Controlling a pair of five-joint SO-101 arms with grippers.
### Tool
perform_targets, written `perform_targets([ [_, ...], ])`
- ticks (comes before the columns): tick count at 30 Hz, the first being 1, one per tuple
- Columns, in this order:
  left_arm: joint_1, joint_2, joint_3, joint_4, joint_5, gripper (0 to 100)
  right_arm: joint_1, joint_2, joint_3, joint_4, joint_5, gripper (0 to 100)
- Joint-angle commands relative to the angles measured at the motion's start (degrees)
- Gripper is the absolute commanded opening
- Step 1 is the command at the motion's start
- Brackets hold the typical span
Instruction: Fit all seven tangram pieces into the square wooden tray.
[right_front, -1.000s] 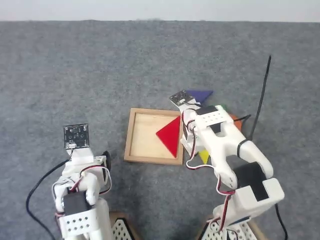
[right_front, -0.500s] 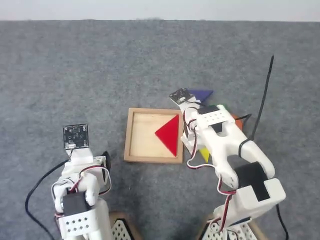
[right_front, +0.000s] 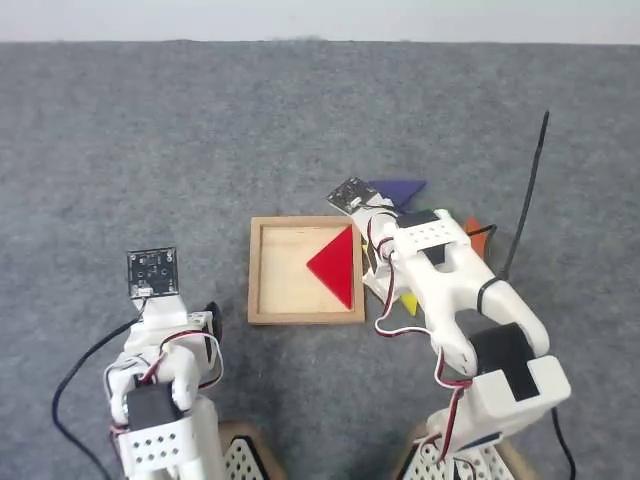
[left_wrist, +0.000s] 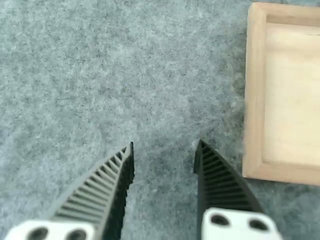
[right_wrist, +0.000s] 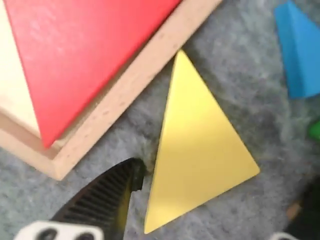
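The grey tabletop (right_front: 150, 130) carries the square wooden tray (right_front: 256, 275), with the big red triangle (right_front: 338, 265) inside it along the side nearest the right arm. Just outside that rim lies the yellow triangle (right_wrist: 195, 150) — the right gripper (right_front: 378, 282) sits by it, its jaws wide apart. The left gripper (left_wrist: 165, 150) hovers with its jaws apart over the tabletop beside the tray's opposite rim.
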Motion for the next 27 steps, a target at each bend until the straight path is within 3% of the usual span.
perform_targets([
  [1, 0.09, -1.14, -0.57, 0.18, -0.26, 19, 1.27, 0.75, -4.22, -3.56, 1.32, 47.4],
  [20, 0.09, -1.14, -0.57, 0.18, -0.26, 19, 2.95, 0.92, -2.55, 0.57, 0.88, 46.1],
  [27, 0.09, -1.14, -0.57, 0.18, -0.26, 19, -0.66, 0.92, -2.64, -0.04, 0.79, 46.0],
])
